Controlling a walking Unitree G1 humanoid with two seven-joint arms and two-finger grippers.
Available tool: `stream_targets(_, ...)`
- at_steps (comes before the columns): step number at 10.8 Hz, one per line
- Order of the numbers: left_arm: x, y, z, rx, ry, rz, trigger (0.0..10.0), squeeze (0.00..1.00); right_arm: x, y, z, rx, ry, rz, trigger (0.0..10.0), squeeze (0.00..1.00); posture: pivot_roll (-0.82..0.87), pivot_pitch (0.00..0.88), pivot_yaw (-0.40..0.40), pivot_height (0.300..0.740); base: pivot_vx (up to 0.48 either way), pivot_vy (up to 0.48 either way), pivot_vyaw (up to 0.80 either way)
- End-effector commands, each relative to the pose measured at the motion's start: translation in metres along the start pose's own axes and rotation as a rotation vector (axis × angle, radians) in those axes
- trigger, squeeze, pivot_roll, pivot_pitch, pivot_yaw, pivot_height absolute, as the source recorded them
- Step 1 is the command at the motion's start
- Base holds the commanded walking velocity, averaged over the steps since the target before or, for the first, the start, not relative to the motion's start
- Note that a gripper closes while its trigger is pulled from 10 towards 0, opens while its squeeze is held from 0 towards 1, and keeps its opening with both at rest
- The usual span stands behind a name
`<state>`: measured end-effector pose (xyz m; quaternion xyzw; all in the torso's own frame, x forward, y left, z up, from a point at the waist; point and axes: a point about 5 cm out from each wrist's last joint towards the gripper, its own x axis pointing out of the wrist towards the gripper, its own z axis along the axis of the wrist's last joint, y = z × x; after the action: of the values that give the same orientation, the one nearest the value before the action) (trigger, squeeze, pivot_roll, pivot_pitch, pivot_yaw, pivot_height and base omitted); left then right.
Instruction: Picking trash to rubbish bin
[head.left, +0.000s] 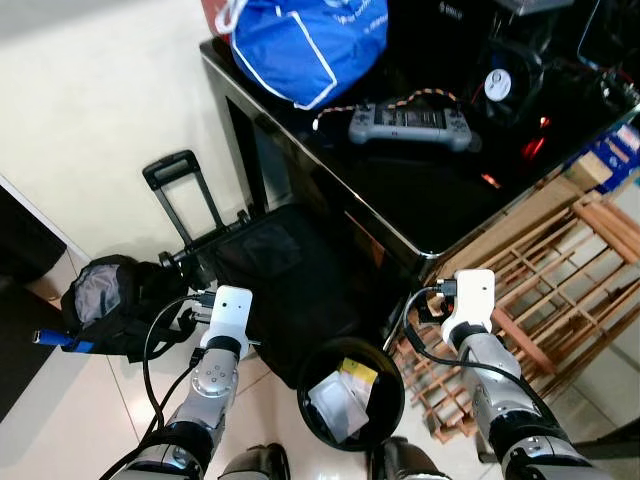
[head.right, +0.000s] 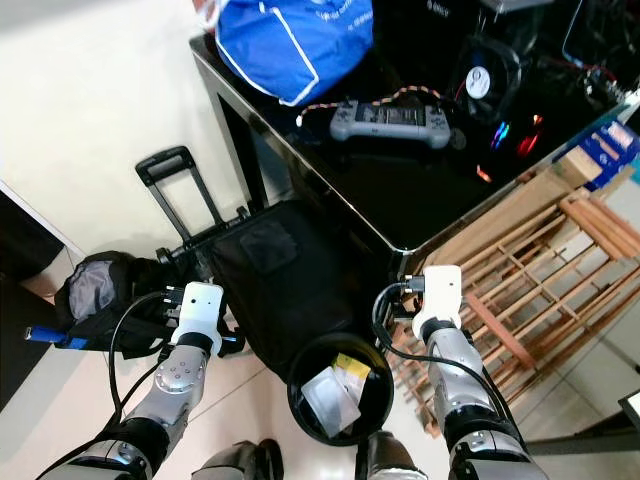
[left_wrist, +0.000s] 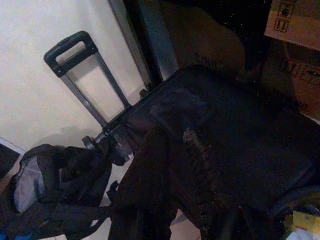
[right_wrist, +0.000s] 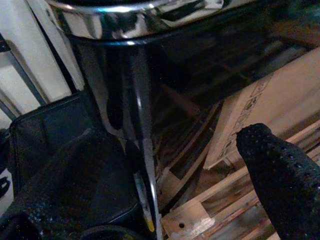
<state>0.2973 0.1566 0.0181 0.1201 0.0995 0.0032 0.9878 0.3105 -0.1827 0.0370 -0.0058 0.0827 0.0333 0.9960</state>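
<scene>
Several bits of trash, white crumpled paper plus a yellow wrapper, already lie inside the round black rubbish bin, which stands on the floor at the robot's feet. So part of the job looks done, imo.

W/ the bin as landmark: the left gripper is raised on the bin's left, over a black trolley bag. The right gripper is up on the bin's right, near a wooden rack. Beyond the bin stands a glossy black table w/ a blue bag and a grey controller.

No loose trash shows on the floor near the bin, so what's left is unclear.

Right wrist view: two dotted black fingers spread wide apart, nothing between them, table edge ahead. Left wrist view is dark; fingers overlap the bag, can't tell whether apart or together. It also catches a cardboard box under the table, hidden from the head views.
</scene>
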Motion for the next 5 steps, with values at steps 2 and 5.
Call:
stream_targets(2,0.001,-0.002,0.000,-0.006,0.006,0.003,10.0,0.00,-0.005,0.003,-0.014,0.000,0.069,-0.004,10.0,0.00,-0.04,0.150,0.045,0.740,0.000,0.000,0.00)
stream_targets(5,0.001,-0.002,-0.001,-0.010,0.013,0.009,10.0,0.00,-0.009,0.001,-0.023,-0.019,0.115,-0.013,10.0,0.00,-0.03,0.161,0.036,0.740,0.000,0.000,0.00)
